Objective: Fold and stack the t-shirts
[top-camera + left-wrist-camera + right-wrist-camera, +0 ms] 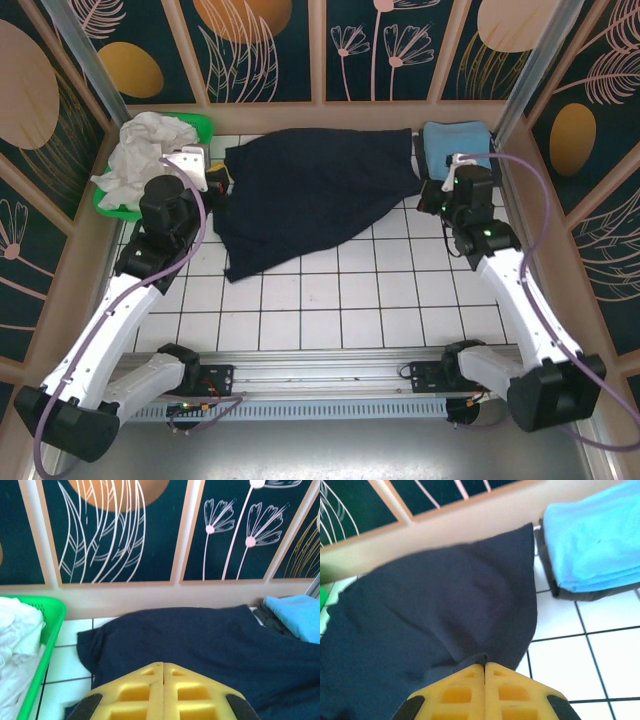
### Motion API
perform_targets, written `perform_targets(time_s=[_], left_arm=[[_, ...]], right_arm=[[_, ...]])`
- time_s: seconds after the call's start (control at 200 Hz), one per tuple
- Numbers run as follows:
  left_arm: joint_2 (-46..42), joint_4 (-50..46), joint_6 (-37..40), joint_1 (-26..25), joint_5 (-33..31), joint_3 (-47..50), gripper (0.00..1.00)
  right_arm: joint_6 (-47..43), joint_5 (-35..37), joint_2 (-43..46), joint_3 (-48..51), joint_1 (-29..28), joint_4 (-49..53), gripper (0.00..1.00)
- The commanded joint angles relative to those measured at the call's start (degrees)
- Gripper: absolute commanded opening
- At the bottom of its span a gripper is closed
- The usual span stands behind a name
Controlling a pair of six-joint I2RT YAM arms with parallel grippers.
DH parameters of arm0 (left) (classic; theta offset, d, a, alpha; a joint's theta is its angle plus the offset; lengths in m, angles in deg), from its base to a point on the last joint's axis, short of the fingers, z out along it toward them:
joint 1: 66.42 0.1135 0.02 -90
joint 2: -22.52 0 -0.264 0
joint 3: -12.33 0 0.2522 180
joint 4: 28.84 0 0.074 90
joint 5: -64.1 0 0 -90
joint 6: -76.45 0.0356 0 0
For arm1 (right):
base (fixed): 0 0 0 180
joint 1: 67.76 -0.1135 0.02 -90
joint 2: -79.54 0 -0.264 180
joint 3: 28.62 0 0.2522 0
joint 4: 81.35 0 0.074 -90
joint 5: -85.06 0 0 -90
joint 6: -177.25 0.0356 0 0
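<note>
left gripper (163, 666), right gripper (484, 666) at t-shirt (310, 190)

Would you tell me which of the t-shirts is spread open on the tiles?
The dark navy t-shirt in the middle; the light blue one is folded at back right, and the white one is bunched in the green basket.

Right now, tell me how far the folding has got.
Done: the blue shirt lies folded on a dark one, far right. In hand: the navy shirt, spread out, right pincer shut on its edge, left pincer shut at its other side. Left: folding it, and the white cloth crumpled in the basket.
</note>
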Motion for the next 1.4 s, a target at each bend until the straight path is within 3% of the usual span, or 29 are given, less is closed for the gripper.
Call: perform_targets(time_s=[0.0, 0.125, 0.2, 0.305, 0.43, 0.586, 0.801, 0.981, 1.131, 1.271, 1.396], left_arm=[[-4.2, 0.9, -2.0, 0.1, 0.9, -6.0, 0.00], [-1.3, -3.4, -6.8, 0.1, -2.0, -1.6, 0.28], [3.6, -5.4, -11.0, 0.2, 1.1, 3.1, 0.33], [7.6, 0.3, -15.4, -0.8, 10.7, 12.9, 0.50], [9.6, 3.8, -16.3, -6.8, 9.4, 20.1, 0.63], [16.8, 5.1, -20.2, -11.4, 10.4, 24.6, 0.63], [21.8, 8.1, -24.8, -13.4, 9.3, 29.7, 0.65], [17.8, 0.9, -27.4, -14.1, 2.0, 28.4, 0.64], [11.7, -5.9, -30.6, -18.0, -3.5, 27.8, 0.64], [8.4, -6.3, -33.6, -22.8, -2.0, 29.9, 0.58], [11.0, -5.6, -36.7, -27.1, -1.3, 32.2, 0.57]], right_arm=[[-0.7, 3.3, 6.6, -4.9, 0.3, 0.1, 0.00], [-0.5, 1.3, 6.6, -2.5, 0.3, 0.8, 0.00], [0.5, 0.0, 6.5, 0.6, 0.3, -0.6, 0.00], [1.3, 0.0, 6.7, 3.1, 0.2, -0.9, 0.00], [1.7, 0.9, 7.0, 5.8, 0.3, -0.9, 0.00], [2.6, 1.0, 6.2, 8.9, 0.3, -1.9, 0.00], [3.5, 1.2, 6.5, 11.4, 0.3, -2.4, 0.00], [3.7, 0.9, 6.7, 12.2, 0.3, -2.4, 0.00], [4.0, 1.2, 6.8, 13.1, 0.3, -2.6, 0.00], [4.0, 1.5, 6.7, 13.5, 0.4, -3.1, 0.00], [3.9, 0.9, 6.3, 13.4, 0.4, -3.1, 0.00]])
